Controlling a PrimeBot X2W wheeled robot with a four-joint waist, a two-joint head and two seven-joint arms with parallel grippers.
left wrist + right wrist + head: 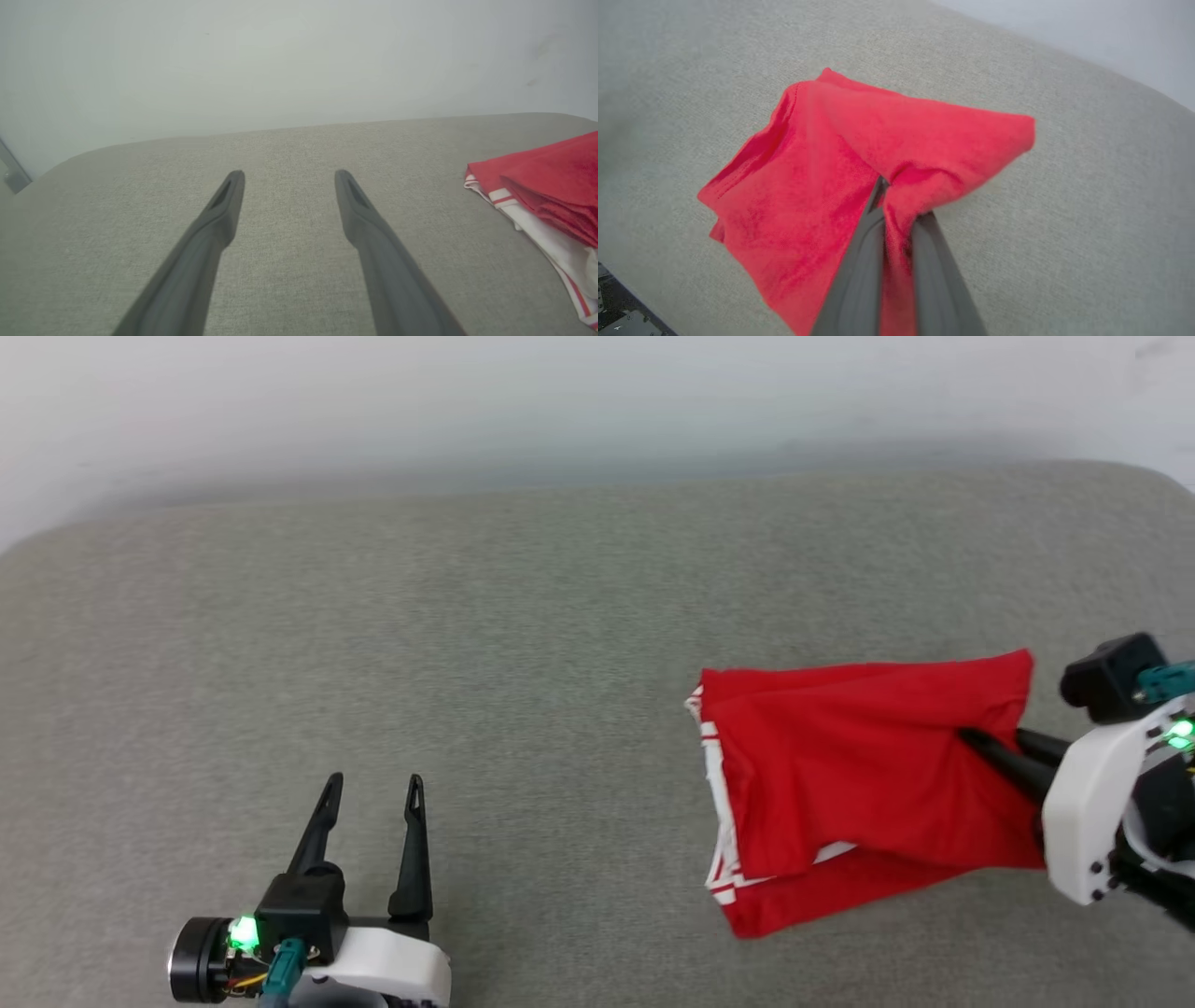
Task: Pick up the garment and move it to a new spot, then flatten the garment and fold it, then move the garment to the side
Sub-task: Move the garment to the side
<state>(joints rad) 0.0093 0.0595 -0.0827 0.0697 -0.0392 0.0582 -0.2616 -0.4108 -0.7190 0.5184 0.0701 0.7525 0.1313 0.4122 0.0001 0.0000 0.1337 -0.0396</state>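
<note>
One red garment (868, 775) and two grippers share a grey cloth-covered surface (467, 644) before a pale wall (560, 401). The garment lies on the robot's right side of the surface, folded into a rough rectangle of several layers. The right gripper (971, 737) reaches in from the right edge, its two dark fingers clamped together on a pinch of red cloth. In the right wrist view the cloth bunches and wraps round those fingers, and one far corner juts out in a point.

The upper fold is plain red, with a stitched hem along one edge. Along the garment's left edge, white fabric shows beneath the red, trimmed with thin red and white stripes. A white strip also peeps out between the layers on the near side.

The left gripper (373, 784) sits at the lower left, well apart from the garment. Its two fingers are spread wide and point toward the wall over bare surface. Green lights (243, 931) glow on both wrists.
</note>
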